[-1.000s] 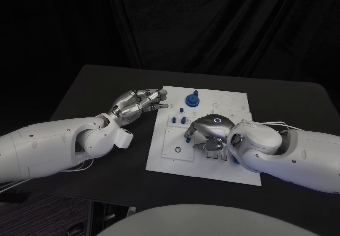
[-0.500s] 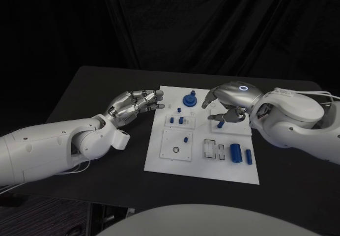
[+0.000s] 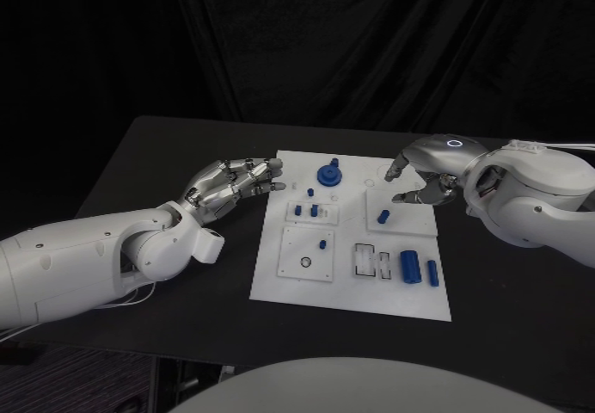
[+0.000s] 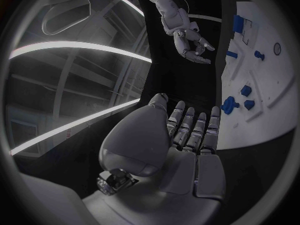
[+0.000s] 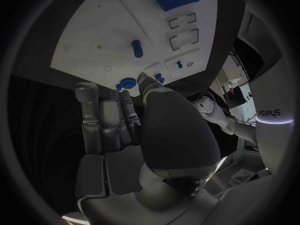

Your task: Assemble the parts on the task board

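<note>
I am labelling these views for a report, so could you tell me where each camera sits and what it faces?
Head view: on the robot's head, looking down at the task board; both white arms, left hand and right hand show.
Left wrist view: behind the left hand, facing the board's edge.
Right wrist view: behind the right hand, facing the board.
All three share the board.

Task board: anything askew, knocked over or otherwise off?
Nothing stands out. The task board lies flat on the table, blue parts sit on it, none off the plate. Both hands, left and right, hold nothing.
</note>
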Controlling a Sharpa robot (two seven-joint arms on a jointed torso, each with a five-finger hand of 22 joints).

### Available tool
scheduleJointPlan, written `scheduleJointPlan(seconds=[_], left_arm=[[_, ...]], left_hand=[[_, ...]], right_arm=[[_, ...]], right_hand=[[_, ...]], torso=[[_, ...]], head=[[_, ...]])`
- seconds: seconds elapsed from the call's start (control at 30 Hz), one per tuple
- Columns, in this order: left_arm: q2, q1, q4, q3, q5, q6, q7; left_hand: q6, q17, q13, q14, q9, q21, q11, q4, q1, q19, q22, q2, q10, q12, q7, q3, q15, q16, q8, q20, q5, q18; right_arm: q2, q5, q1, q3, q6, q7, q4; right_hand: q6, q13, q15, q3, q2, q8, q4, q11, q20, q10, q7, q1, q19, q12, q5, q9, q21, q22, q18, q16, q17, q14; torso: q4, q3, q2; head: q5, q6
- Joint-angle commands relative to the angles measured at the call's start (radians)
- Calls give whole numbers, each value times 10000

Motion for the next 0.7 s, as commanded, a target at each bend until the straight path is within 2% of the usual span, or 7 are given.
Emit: scheduleJointPlan(seconds=[0.03,0.1,0.27,0.37,0.43,0.6,0.7], left_arm=[[36,-18,-9,7,-57,95,124],[45,-18,-13,7,-57,100,122],[62,-19,-22,7,-57,109,104],[64,-20,-23,7,-57,117,93],[63,-20,-23,7,-57,120,93],[56,-22,-13,7,-57,121,94],[39,-23,0,7,-57,114,91]], left_hand=[[61,13,14,65,10,34,51,-14,65,52,-12,73,16,45,300,65,26,47,54,-13,46,-169],[61,13,14,65,10,34,51,-14,65,52,-12,73,16,45,300,65,26,47,54,-13,46,-169],[60,13,14,69,10,35,53,-14,68,56,-10,77,17,47,302,72,28,54,55,-13,55,-170],[57,12,13,65,9,34,56,-13,71,52,-15,80,17,48,302,78,28,52,55,-13,64,-171],[57,12,13,65,9,34,56,-13,71,52,-15,80,17,48,302,78,28,52,55,-13,64,-171],[61,13,14,66,9,31,61,-11,76,49,-21,92,24,57,304,93,30,59,57,-13,81,-173],[61,13,14,66,9,31,61,-11,76,49,-21,92,24,57,304,93,30,59,57,-13,81,-173]], right_arm=[[-28,119,-99,4,362,-368,-67],[-27,139,-155,4,388,-357,-108],[10,170,-356,3,391,-251,-244],[85,179,-472,3,379,-177,-359],[137,182,-531,3,358,-132,-427],[275,185,-718,3,263,9,-590],[372,186,-828,3,223,88,-687]], right_hand=[[34,-25,-3,4,31,15,17,-20,-4,270,3,-111,175,9,-65,-46,146,796,-43,75,88,149],[37,-37,-11,18,46,15,8,-30,-10,335,-21,-98,209,2,-65,-62,191,809,-50,91,111,174],[49,-74,-26,79,89,18,-25,-45,-23,448,-87,12,236,-37,-61,-99,171,811,-48,86,98,193],[-93,-121,-66,154,128,-30,-58,-90,-59,659,-236,183,291,-72,-19,-184,213,830,-57,99,121,227],[-55,-140,-81,184,154,0,-60,-108,-74,784,-190,232,372,-83,-3,-200,362,870,-83,151,200,287],[-23,-170,-116,266,192,24,-79,-155,-110,1123,-142,354,449,-88,75,-244,439,897,-98,177,235,344],[-30,-212,-131,334,198,21,-103,-165,-129,1217,-126,449,477,-159,202,-275,463,907,-104,180,242,360]], torso=[[1,17,27],[6,28,31],[25,26,33],[9,30,32],[2,33,25],[7,13,3],[7,18,1]], head=[[-47,0],[-59,0],[-67,0],[-52,0],[-41,0],[-30,0],[-18,0]])
